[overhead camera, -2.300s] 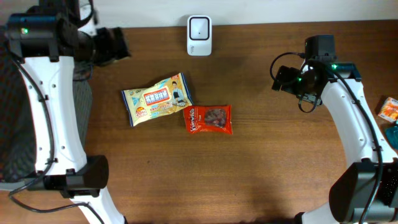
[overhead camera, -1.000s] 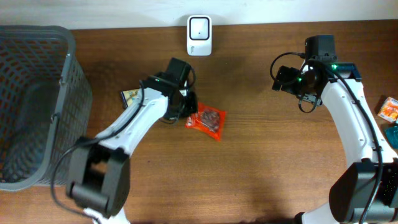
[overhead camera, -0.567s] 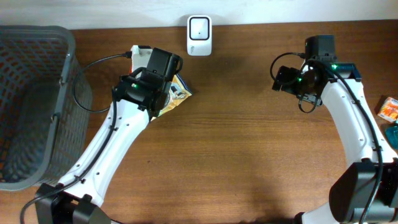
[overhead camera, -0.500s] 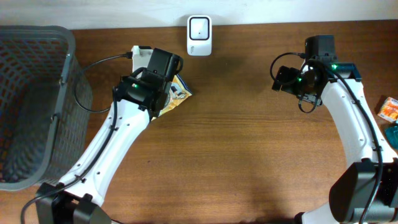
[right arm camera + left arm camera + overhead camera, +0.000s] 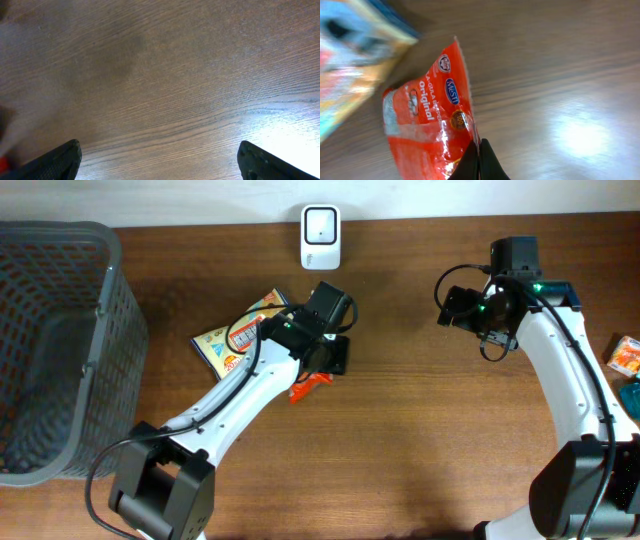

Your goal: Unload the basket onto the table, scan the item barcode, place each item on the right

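The item, a red snack packet (image 5: 427,125) printed "original", hangs tilted above the wood, and my left gripper (image 5: 479,150) is shut on its right edge. From above, the left gripper (image 5: 318,368) covers most of the red packet (image 5: 306,385), so only a corner shows. No barcode shows on it. The white scanner (image 5: 320,223) stands at the table's back edge, well behind the packet. My right gripper (image 5: 162,162) stands open over bare wood with nothing between its fingers; in the overhead view the right gripper (image 5: 452,305) is at the right.
A yellow snack packet (image 5: 240,330) lies just left of the left gripper, blurred in the left wrist view as the yellow packet (image 5: 350,75). A grey mesh basket (image 5: 110,300) fills the left side. An orange item (image 5: 625,355) and a teal one (image 5: 632,395) sit at the right edge.
My left arm has swung right, off the yellow packet, to the table's middle. The red packet shows in its gripper again. The right arm has not moved.
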Available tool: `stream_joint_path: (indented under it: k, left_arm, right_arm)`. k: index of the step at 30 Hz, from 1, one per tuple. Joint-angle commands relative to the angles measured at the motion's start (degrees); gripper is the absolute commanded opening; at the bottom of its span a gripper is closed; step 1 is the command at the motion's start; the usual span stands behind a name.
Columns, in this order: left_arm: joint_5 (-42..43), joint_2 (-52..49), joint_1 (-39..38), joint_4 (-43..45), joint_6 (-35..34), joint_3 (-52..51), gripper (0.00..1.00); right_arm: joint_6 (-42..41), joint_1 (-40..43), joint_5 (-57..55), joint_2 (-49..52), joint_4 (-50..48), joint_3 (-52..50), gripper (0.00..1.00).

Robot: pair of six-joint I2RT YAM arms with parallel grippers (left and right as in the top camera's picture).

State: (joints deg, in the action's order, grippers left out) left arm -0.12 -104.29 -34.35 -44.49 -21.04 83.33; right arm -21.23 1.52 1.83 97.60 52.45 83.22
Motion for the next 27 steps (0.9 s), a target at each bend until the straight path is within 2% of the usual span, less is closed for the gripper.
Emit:
stream_joint_path:
  k: [1,2,4,7,8,10,13,15,18,23,27]
  left_arm:
    - [8.48,-0.17,-0.48,2.47,-0.76,-0.11,0.65]
    - [7.98,-0.17,-0.35,3.06,-0.72,-0.07,0.66]
    - [7.19,-0.15,1.62,2.25,0.13,2.27,0.57]
    - [7.15,-0.31,5.86,-2.34,0.11,4.98,0.08]
    - [5.77,-1.81,6.40,-5.27,0.09,4.39,0.00]
    - [5.68,-5.60,5.46,-7.28,0.04,4.02,0.00]
    - [6.43,-12.31,4.22,-4.74,-2.03,4.02,0.00]
    - [11.15,-14.58,3.45,-4.02,-2.05,4.02,0.00]
    - [10.40,-15.61,1.84,-3.98,-2.03,4.07,0.00]
    - [8.02,-15.58,2.78,-15.45,-2.01,16.22,0.00]
    - [7.80,-18.84,0.20,-15.74,-2.05,14.19,0.00]
  right_arm:
    - [-0.48,0.39,0.11,-0.70,0.02,-0.17,0.98]
    - [-0.50,0.39,0.11,-0.70,0.02,-0.20,0.98]
    - [-0.50,0.39,0.11,-0.70,0.02,-0.17,0.98]
    - [-0.50,0.39,0.11,-0.70,0.02,-0.17,0.98]
    - [-0.50,0.39,0.11,-0.70,0.02,-0.17,0.98]
    - [-0.50,0.39,0.11,-0.70,0.02,-0.17,0.98]
    - [-0.48,0.39,0.11,-0.70,0.02,-0.17,0.98]
    - [-0.50,0.39,0.11,-0.70,0.02,-0.17,0.98]
    - [-0.50,0.39,0.11,-0.70,0.02,-0.17,0.98]
    - [-0.48,0.39,0.11,-0.70,0.02,-0.17,0.98]
    - [-0.48,0.39,0.11,-0.70,0.02,-0.17,0.98]
